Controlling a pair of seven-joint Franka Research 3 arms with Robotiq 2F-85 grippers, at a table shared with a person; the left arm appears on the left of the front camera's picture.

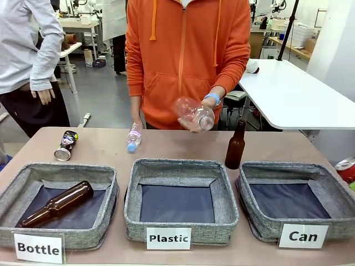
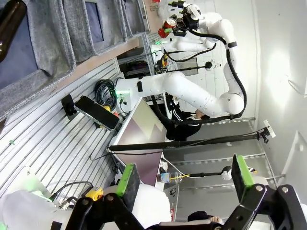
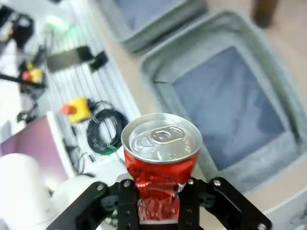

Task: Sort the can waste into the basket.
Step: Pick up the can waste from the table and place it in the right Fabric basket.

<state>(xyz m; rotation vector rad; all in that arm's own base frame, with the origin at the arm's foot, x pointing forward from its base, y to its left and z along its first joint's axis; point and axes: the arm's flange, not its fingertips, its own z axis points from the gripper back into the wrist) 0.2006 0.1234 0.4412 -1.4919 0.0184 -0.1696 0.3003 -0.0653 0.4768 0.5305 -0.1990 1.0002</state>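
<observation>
My right gripper (image 3: 156,191) is shut on a dented shiny red can (image 3: 160,160), held upright above the near outer side of the grey "Can" basket (image 3: 288,139). The front view catches that red can (image 1: 346,168) at the right edge beside the Can basket (image 1: 260,224). A black printed can (image 1: 65,145) lies on the table at the far left, behind the "Bottle" basket (image 1: 77,235). In the left wrist view my left gripper (image 2: 184,177) is open and holds nothing, off the table's near side; the red can (image 2: 169,23) shows far off.
A brown bottle (image 1: 236,145) stands upright just behind the Can basket. Another brown bottle (image 1: 55,204) lies in the Bottle basket. The "Plastic" basket (image 1: 222,205) sits in the middle. A person's hand holds a clear plastic bottle (image 1: 195,114); a second plastic bottle (image 1: 133,137) lies behind.
</observation>
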